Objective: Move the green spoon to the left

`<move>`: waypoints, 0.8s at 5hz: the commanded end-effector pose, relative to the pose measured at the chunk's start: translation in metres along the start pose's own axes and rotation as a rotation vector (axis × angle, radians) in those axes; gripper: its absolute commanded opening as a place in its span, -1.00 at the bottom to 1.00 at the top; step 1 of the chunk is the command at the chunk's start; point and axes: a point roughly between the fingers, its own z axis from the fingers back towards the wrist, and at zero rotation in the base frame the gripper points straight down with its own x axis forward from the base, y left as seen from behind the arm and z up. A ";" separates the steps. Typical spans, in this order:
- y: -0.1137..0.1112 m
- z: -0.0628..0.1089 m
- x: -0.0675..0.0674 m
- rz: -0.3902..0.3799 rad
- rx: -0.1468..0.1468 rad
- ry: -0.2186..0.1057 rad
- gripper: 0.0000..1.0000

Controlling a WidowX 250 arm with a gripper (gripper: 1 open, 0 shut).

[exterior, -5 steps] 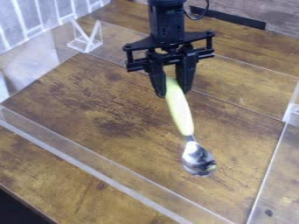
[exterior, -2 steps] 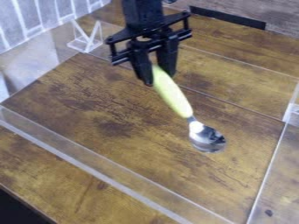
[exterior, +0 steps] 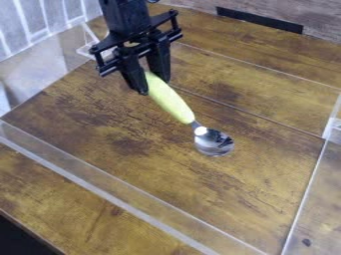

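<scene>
- Spoon first: the green spoon (exterior: 177,107) lies slanted on the wooden table (exterior: 94,120), handle end raised, silver bowl touching the wood just right of the table's middle.
- Handling, as a judgement: it looks light and rigid; the thick plastic handle offers a surer hold than the smooth metal bowl, so the upper handle is the place to take it.
- Gripper (exterior: 143,80) is partly closed, its jaws pinching that upper handle end, up-left of the bowl.
- Against the earlier frames, gripper and spoon have shifted leftward across the table, the bowl dragging along with them, and the gripper has rolled somewhat.
</scene>
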 end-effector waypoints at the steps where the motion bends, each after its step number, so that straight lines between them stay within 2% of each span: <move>1: 0.003 0.026 0.012 0.021 -0.081 -0.025 -1.00; 2: 0.007 0.028 0.023 0.035 -0.088 -0.023 -1.00; 4: 0.032 0.033 0.040 0.135 -0.112 -0.053 -1.00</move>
